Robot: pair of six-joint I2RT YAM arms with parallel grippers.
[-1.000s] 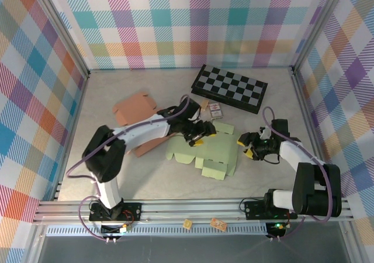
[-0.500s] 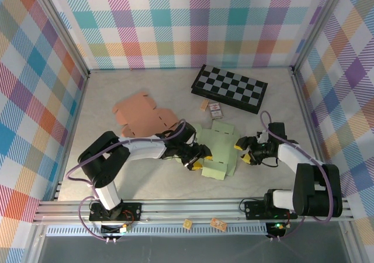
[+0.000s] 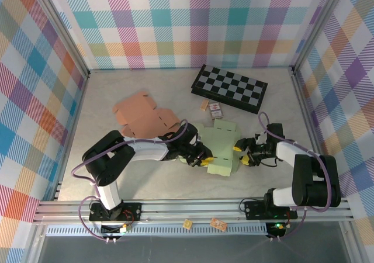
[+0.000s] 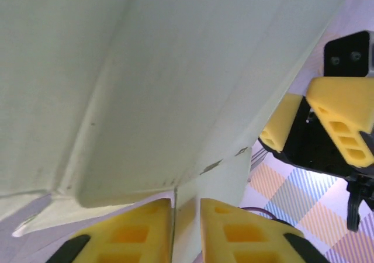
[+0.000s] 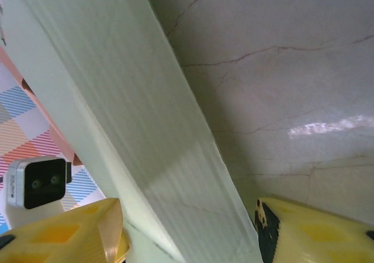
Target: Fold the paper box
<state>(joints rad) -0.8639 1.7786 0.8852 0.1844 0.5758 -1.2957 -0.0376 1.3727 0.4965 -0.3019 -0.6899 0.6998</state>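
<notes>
Top external is mounted high above and behind the arm bases [image 3: 114, 209] and tilted down, so the whole table [image 3: 146, 87] is taken in from far off, with the green paper box [image 3: 217, 149] sitting a bit below the middle of the view. The left wrist cam is jammed right up against the box's left side and aimed across it toward the right side, so the card is seen super close. The right wrist cam is parked at the box's right edge and pointed down along a panel at the marble top. The box is shared by all three views. The right gripper [image 4: 308, 135] just past the box is picked up by the left wrist view too.
</notes>
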